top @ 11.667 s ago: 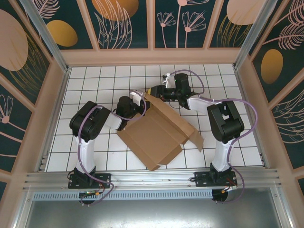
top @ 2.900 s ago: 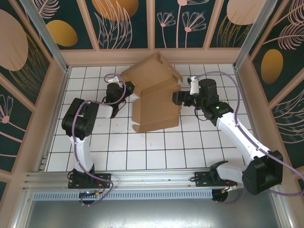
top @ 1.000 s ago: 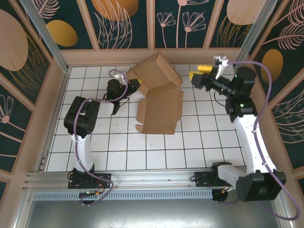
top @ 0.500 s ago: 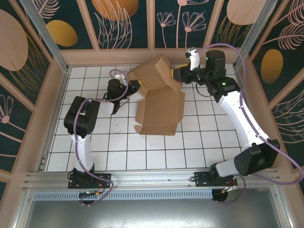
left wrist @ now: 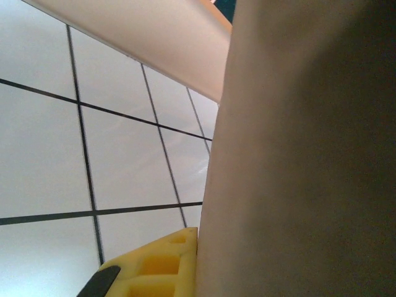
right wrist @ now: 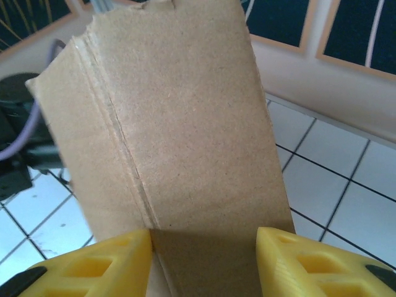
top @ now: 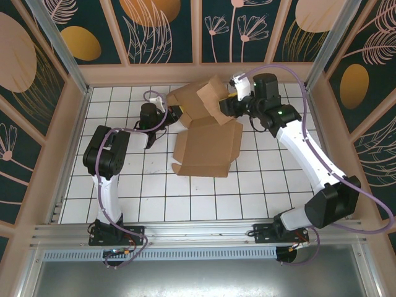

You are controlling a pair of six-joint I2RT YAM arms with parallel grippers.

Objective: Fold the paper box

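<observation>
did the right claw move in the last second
Yes. The right claw swung left, away from the right corner post, and now sits against the raised flap of the paper box.

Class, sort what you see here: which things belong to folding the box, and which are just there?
In the job: cardboard box; left arm, jaws clamping it; right arm, jaws open against a flap.
Just there: tiled table; patterned walls; metal rail.

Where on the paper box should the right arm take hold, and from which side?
Probably the raised flap of the paper box, at its free edge, coming from the right: it stands off the table, thin enough to pinch, and the left gripper holds the opposite side.
</observation>
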